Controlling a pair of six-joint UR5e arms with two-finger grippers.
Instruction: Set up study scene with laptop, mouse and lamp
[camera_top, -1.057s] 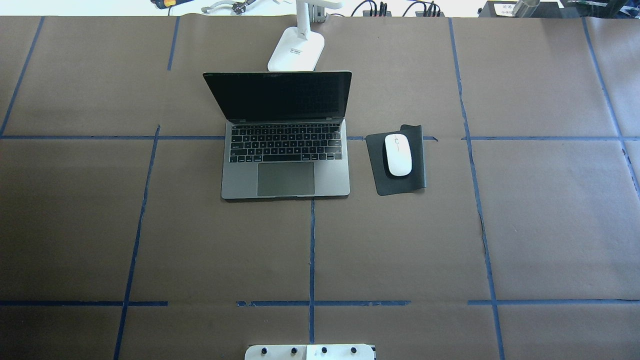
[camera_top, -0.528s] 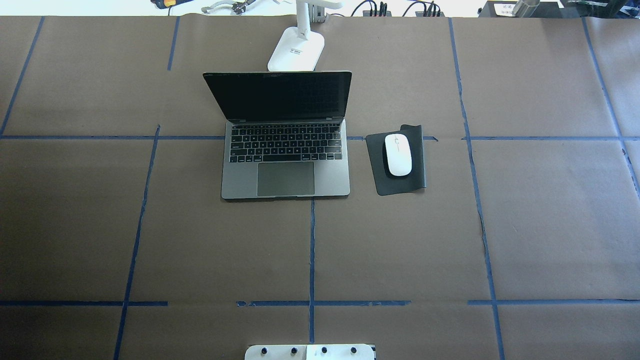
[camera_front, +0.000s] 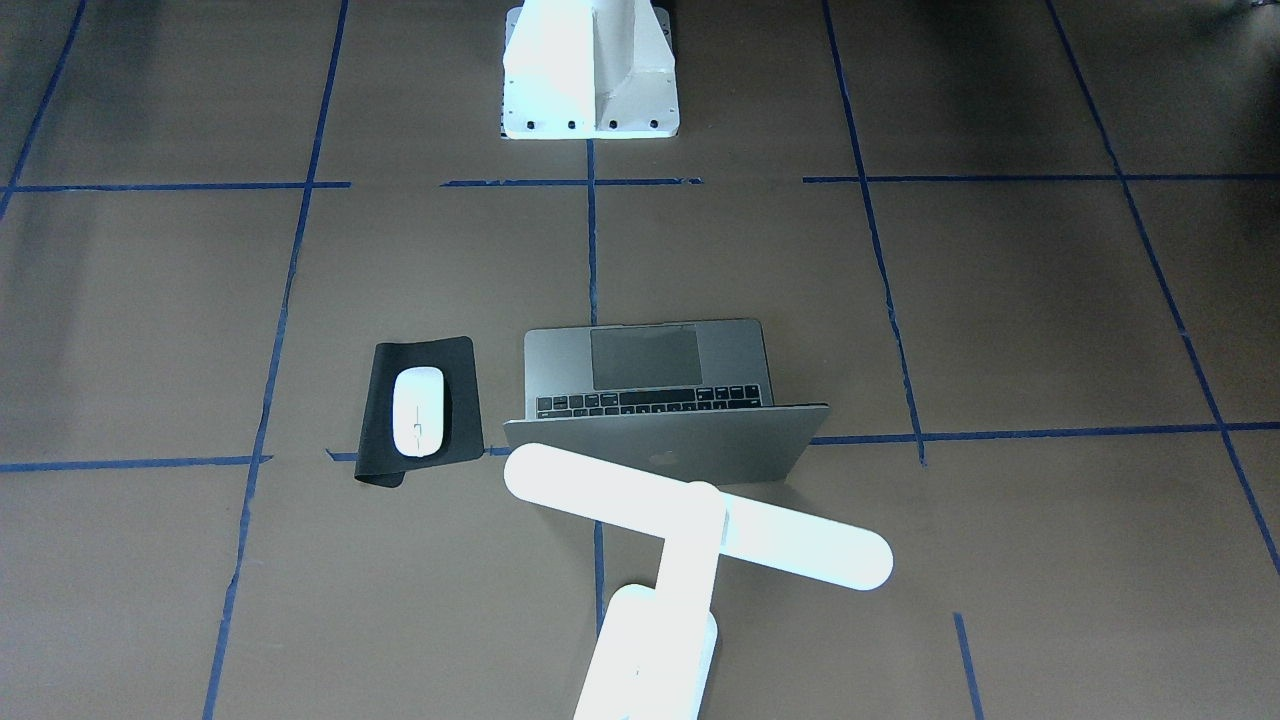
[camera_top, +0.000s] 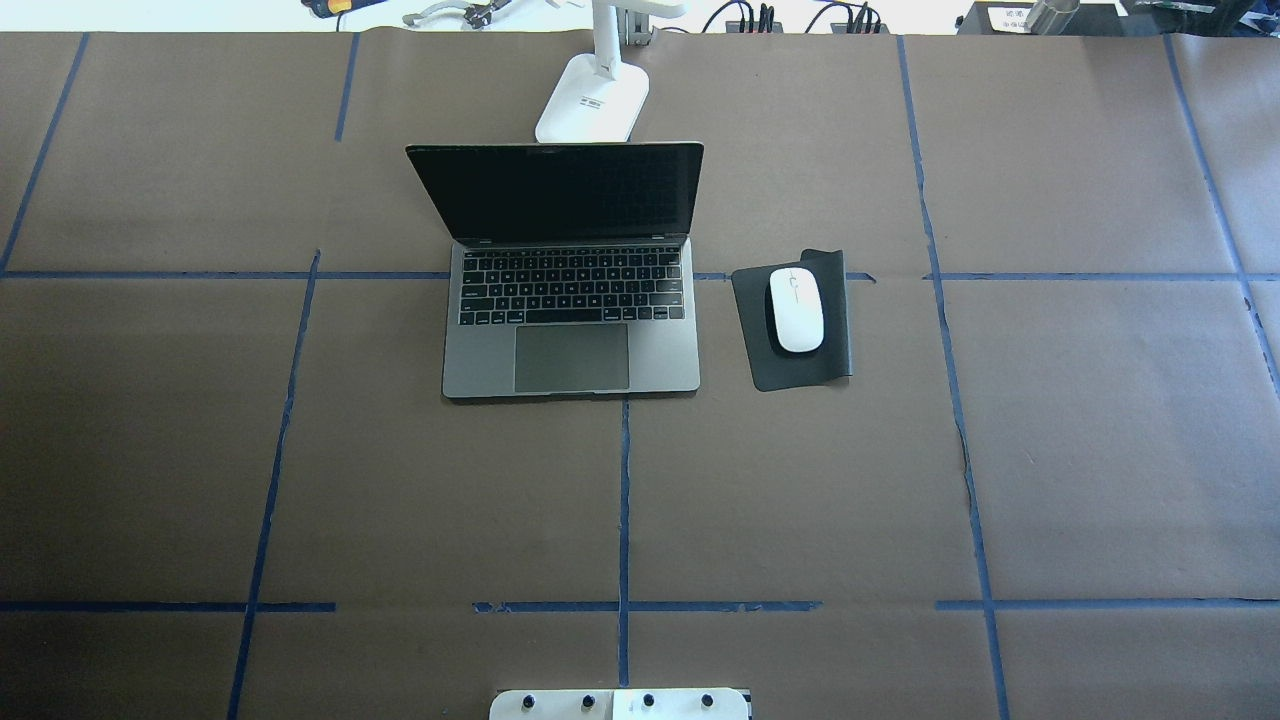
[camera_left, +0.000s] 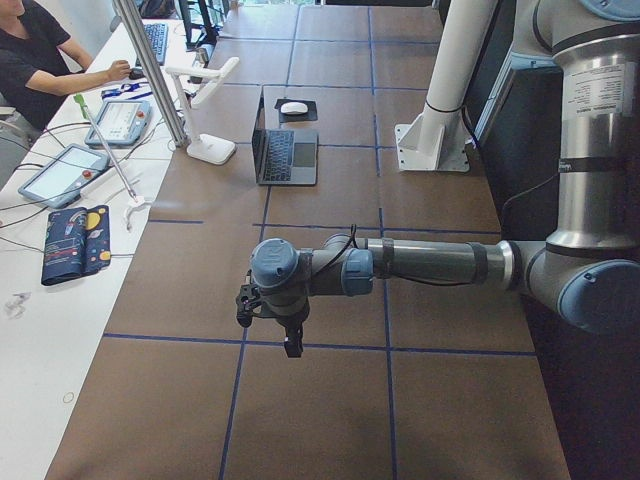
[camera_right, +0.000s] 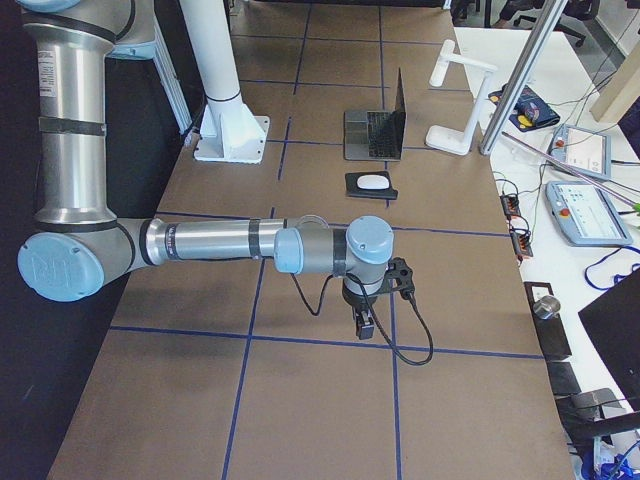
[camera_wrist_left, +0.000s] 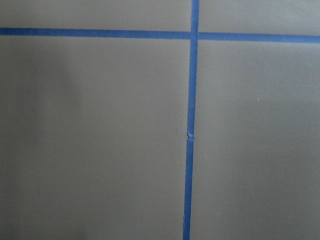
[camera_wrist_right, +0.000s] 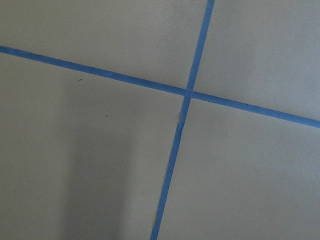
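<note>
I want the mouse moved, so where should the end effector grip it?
Probably across the mouse at its narrow middle, coming straight down: it lies flat on the mouse pad, long sides open, the laptop standing apart to one side.

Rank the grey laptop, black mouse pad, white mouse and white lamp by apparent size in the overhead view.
1. Open space-grey metal laptop.
2. Black rectangular mouse pad.
3. Small white oval mouse.
White desk lamp: cropped at the top edge, so not ranked.
</note>
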